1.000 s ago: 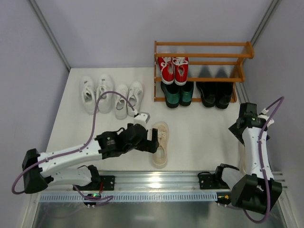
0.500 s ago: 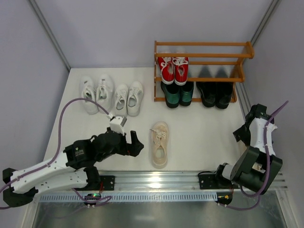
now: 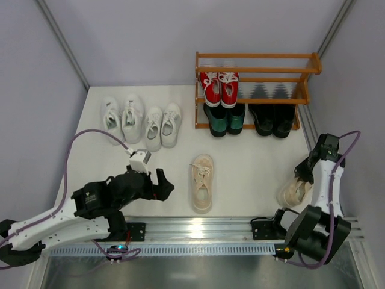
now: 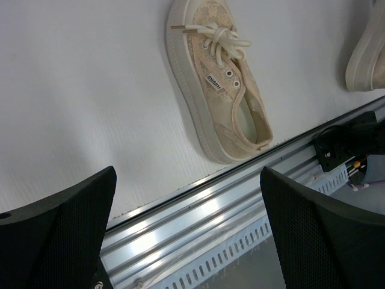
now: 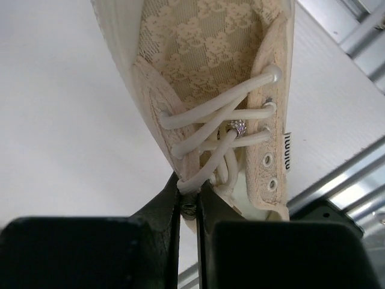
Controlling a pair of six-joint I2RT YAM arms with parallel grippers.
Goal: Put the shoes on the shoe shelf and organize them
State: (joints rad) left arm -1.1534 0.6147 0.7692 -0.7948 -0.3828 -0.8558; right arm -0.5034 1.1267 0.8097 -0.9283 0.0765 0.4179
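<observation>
Cream shoe [image 5: 222,72] at four o'clock is pinched by its laced throat in the right gripper [image 5: 189,201]. I'd lift it slowly toward the shoe shelf [image 3: 255,70] between one and two. Left gripper [image 4: 186,180] gapes wide, empty.

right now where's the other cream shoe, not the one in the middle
In the top view the cream shoe is at the near right edge of the table, with the right gripper shut on it.
</observation>
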